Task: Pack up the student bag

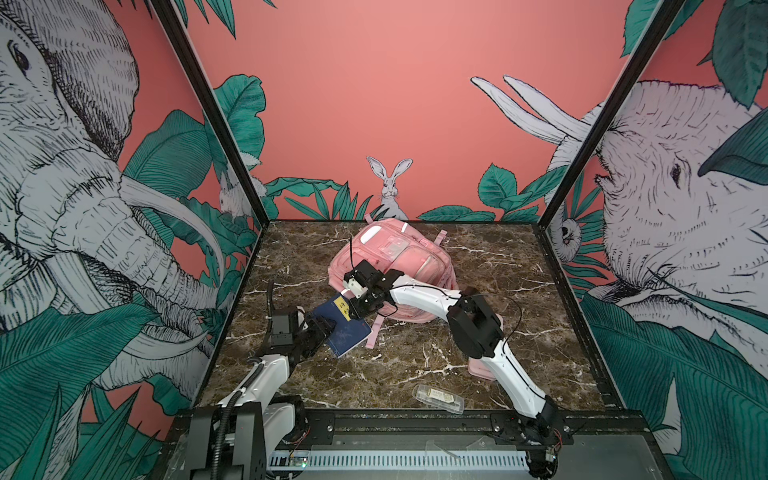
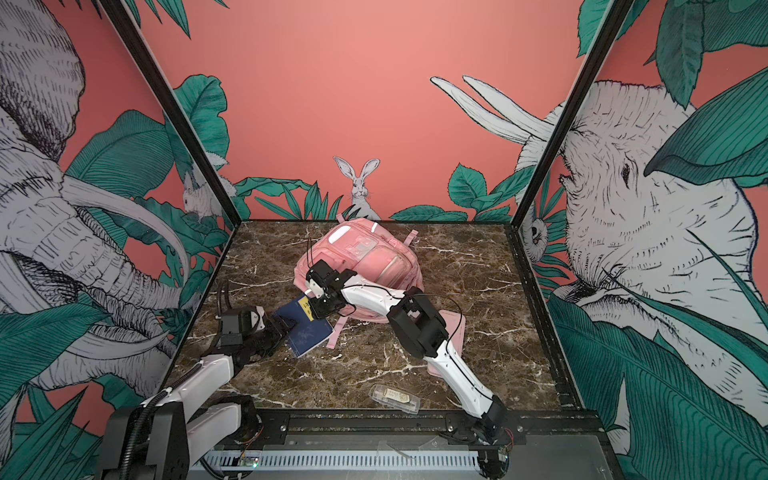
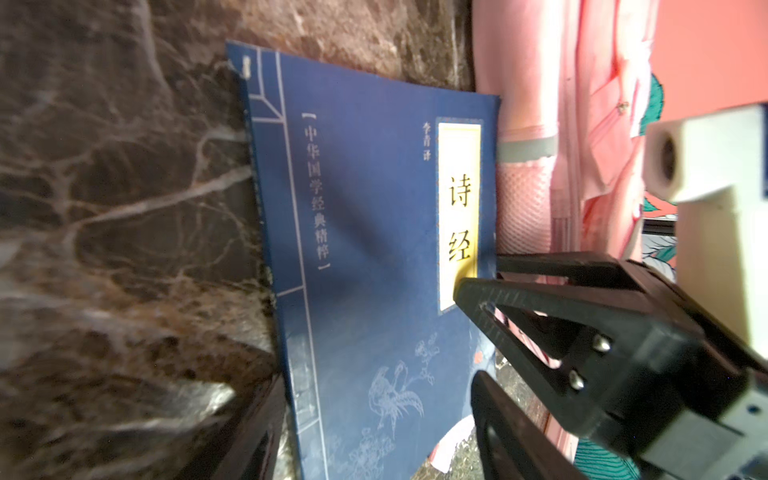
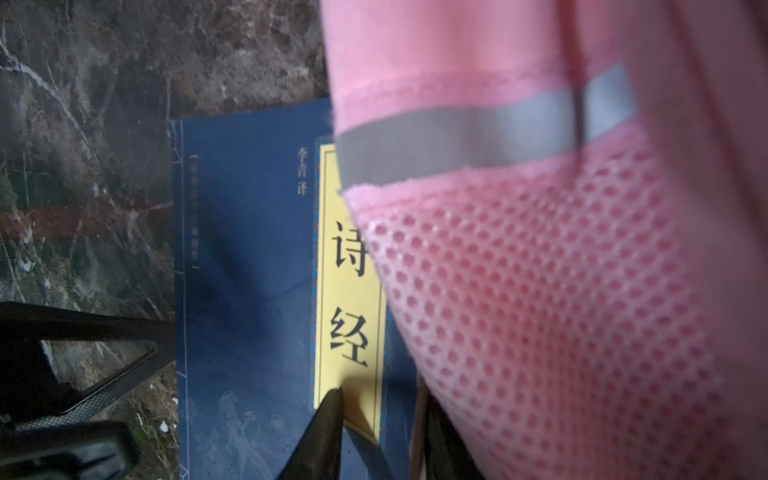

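Note:
The pink student bag (image 1: 399, 253) (image 2: 365, 249) lies at the middle back of the marble table. A blue book (image 1: 340, 332) (image 2: 305, 332) with a yellow title label lies against the bag's front left side. My right gripper (image 1: 358, 311) (image 4: 382, 407) reaches across and is closed on the book's label edge. One fingertip (image 4: 330, 409) presses the label, and the other finger sits under the edge, beside the bag's mesh pocket (image 4: 540, 270). My left gripper (image 1: 322, 328) (image 3: 378, 386) stands open at the book's near left corner, a finger on either side of the cover (image 3: 374, 249).
A flat pink pencil case (image 1: 482, 370) lies partly under the right arm. A clear plastic box (image 1: 438, 400) sits near the front rail. A pink bag strap (image 1: 374, 332) trails beside the book. Printed walls close in the table (image 1: 415, 365) on three sides.

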